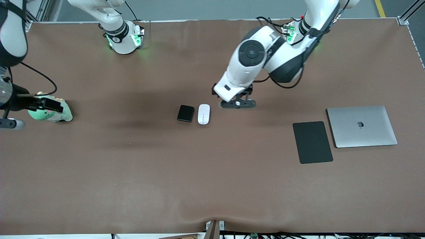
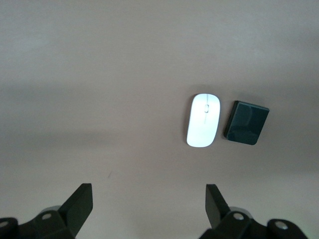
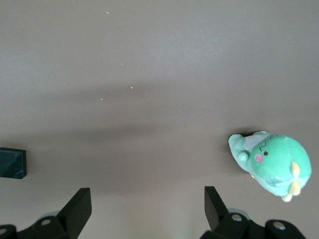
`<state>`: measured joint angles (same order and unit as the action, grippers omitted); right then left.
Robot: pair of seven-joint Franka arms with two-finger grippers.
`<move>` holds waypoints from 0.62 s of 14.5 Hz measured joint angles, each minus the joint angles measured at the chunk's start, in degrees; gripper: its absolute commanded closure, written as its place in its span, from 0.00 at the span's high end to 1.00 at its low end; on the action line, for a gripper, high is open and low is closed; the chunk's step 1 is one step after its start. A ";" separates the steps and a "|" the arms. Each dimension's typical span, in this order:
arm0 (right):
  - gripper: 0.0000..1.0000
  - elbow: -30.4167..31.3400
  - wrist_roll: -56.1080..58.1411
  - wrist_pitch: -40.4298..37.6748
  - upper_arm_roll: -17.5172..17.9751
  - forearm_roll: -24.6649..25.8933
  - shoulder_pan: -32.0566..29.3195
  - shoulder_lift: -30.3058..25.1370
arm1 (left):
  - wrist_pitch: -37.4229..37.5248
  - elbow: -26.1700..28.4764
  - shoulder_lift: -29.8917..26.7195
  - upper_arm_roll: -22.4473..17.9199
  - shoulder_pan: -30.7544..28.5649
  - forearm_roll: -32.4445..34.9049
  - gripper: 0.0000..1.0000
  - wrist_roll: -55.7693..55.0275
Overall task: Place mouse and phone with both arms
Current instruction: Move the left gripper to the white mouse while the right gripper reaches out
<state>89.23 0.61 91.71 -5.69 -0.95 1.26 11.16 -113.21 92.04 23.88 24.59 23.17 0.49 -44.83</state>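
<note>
Near the middle of the table (image 1: 132, 186), the mouse (image 1: 204, 114) and the phone (image 1: 185, 113) sat side by side, almost touching, with the phone toward the right arm's end. Neither was picked up yet. The left gripper (image 1: 238, 103) hung over bare table just beside the mouse, fingers spread wide and empty. The right gripper (image 3: 144, 209) was also wide open with nothing in it, over the table toward the right arm's end by a green plush toy (image 1: 50, 112).

My guess is the step in hand was the reach. To do it well, the left gripper should centre over the mouse and pinch across its narrow width, coming straight down so it doesn't bump the phone sitting so close.

The front view showed the mouse pad (image 1: 312, 142) and a closed laptop (image 1: 362, 126) toward the left arm's end, which neither wrist view caught. The left wrist view showed the thin gap between mouse and phone much better. The right wrist view only caught a corner of the phone, plus the toy's face.
</note>
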 measured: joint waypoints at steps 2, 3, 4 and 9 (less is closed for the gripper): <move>1.00 0.01 0.02 0.99 0.26 -0.02 0.09 2.98 | -1.30 -1.90 2.85 -0.05 3.53 2.51 1.00 -1.88; 1.00 0.01 0.02 1.87 0.41 -0.02 0.21 4.39 | -1.97 -3.46 4.60 -0.09 5.10 3.14 1.00 -3.17; 1.00 -0.01 0.02 2.83 0.60 -0.02 0.37 5.61 | -2.87 -5.00 6.40 -0.14 6.29 3.81 1.00 -4.05; 1.00 -0.03 0.02 4.75 0.86 -0.08 0.76 9.65 | -10.95 -7.76 14.17 -0.25 10.27 12.63 1.00 -8.82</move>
<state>89.19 0.64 96.45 -4.83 -1.02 2.02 20.82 -124.17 84.29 38.05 24.34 33.45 13.12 -53.65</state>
